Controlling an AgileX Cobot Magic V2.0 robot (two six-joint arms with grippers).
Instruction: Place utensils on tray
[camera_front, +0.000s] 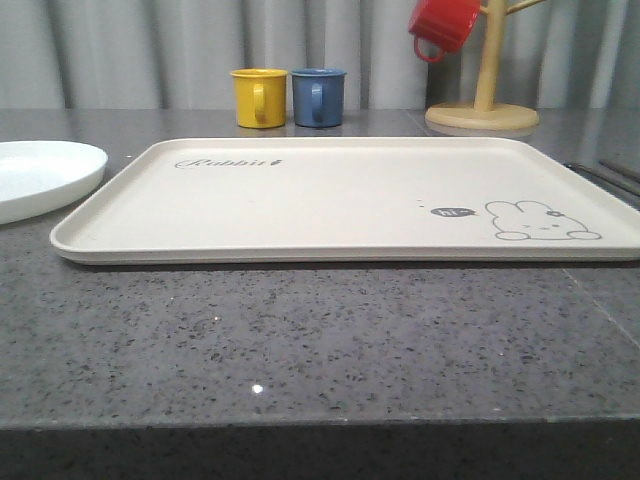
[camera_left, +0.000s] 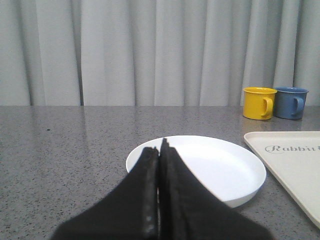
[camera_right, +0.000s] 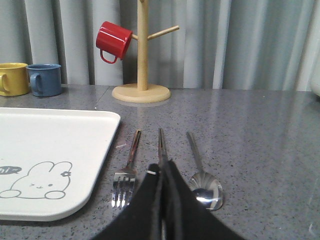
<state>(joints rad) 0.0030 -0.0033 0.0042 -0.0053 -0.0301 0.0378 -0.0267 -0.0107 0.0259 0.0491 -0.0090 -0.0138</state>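
A: Grey speckled countertop (camera_front: 320, 340) nearest the front camera, bare up to the cream tray (camera_front: 350, 200). Tray lies flat across the middle, "Rabbit" script toward its far left, rabbit drawing at its near right. Nothing on it.

B: Left of the tray?

A: White plate (camera_front: 45, 175), just beside the tray's left edge, not touching it. Left wrist view has the left gripper (camera_left: 160, 150) with both black fingers pressed together, nothing between them, the tips over the plate's far side.

B: Utensils?

A: On the counter to the right of the tray, side by side, handles pointing away toward the curtain: fork (camera_right: 127, 170) closest to the tray, knife (camera_right: 161, 142) in the middle, spoon (camera_right: 202, 172) outermost. All apart from one another.

B: Right gripper?

A: Right gripper (camera_right: 164, 170) closed tight, holding nothing, tips over the near part of the knife. Contact cannot be judged.

B: Background?

A: Yellow mug (camera_front: 258, 97) and blue mug (camera_front: 318, 96) side by side behind the tray. Red mug (camera_front: 443, 24) hangs on a wooden mug tree (camera_front: 483, 100) at far right.
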